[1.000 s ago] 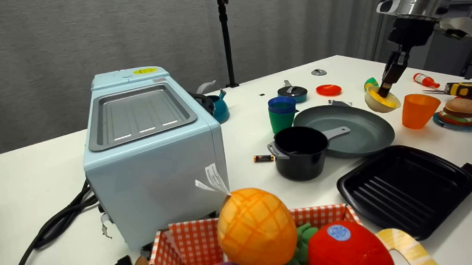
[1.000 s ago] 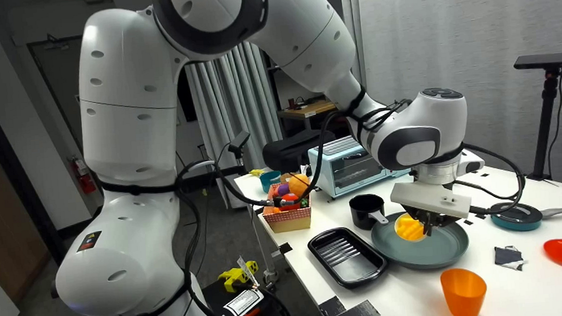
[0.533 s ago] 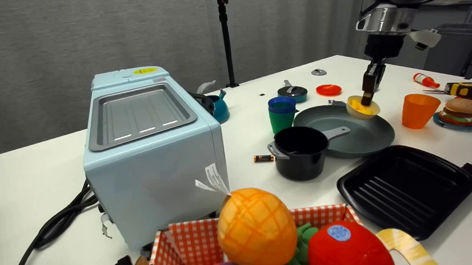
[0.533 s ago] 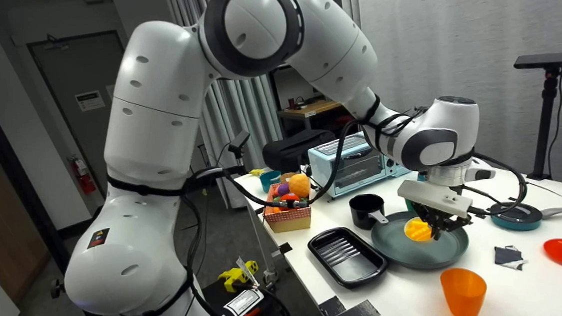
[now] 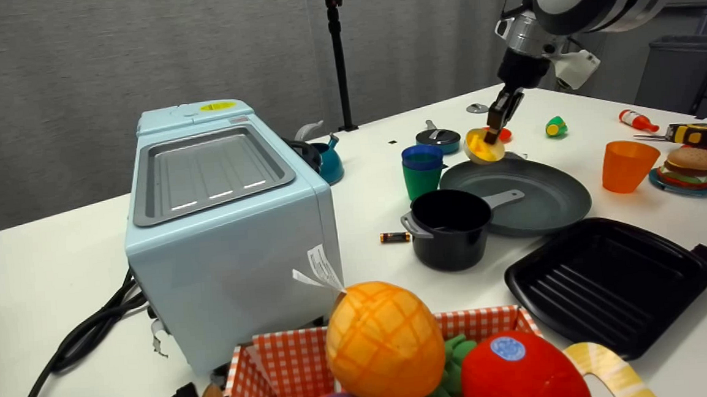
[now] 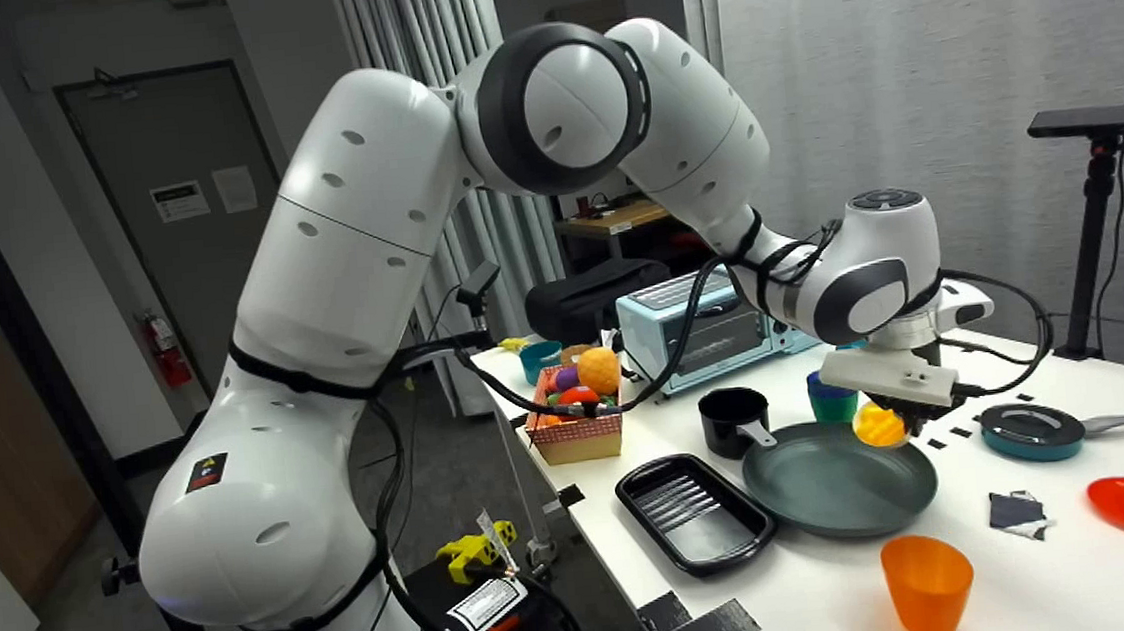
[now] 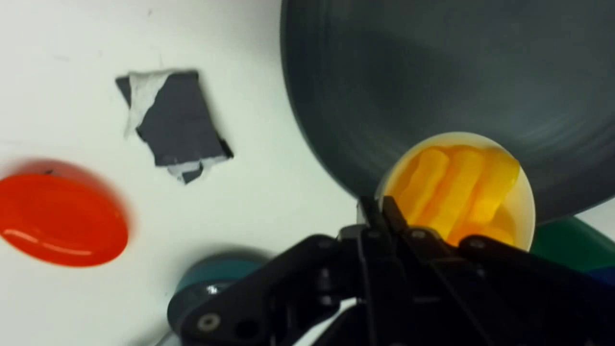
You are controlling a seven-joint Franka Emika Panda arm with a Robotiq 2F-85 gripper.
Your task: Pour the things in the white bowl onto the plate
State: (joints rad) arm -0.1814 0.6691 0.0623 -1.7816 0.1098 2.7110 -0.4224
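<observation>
My gripper (image 7: 381,204) is shut on the rim of the white bowl (image 7: 522,221), one finger inside it and one outside. Several yellow sticks (image 7: 456,187), the things, lie in the bowl. The large dark grey-green plate (image 5: 531,197) rests on the table. In an exterior view the raised bowl (image 6: 883,445) overlaps the plate's (image 6: 827,495) far edge, near the stacked cups. It is tilted, its opening leaning sideways in an exterior view, where the gripper (image 5: 492,136) comes down from the upper right. No sticks show on the plate.
Beside the plate stand a black pot (image 5: 451,235) with its handle over the rim, stacked blue and green cups (image 5: 424,179) and an orange cup (image 5: 629,166). A black ridged tray (image 5: 610,281), a red dish (image 7: 62,221) and a teal pan (image 6: 1033,434) lie around it.
In an exterior view, the gripper and bowl have swept left, across to the plate's far edge near the cups. The bowl tilts more. The sticks have stayed inside it.
</observation>
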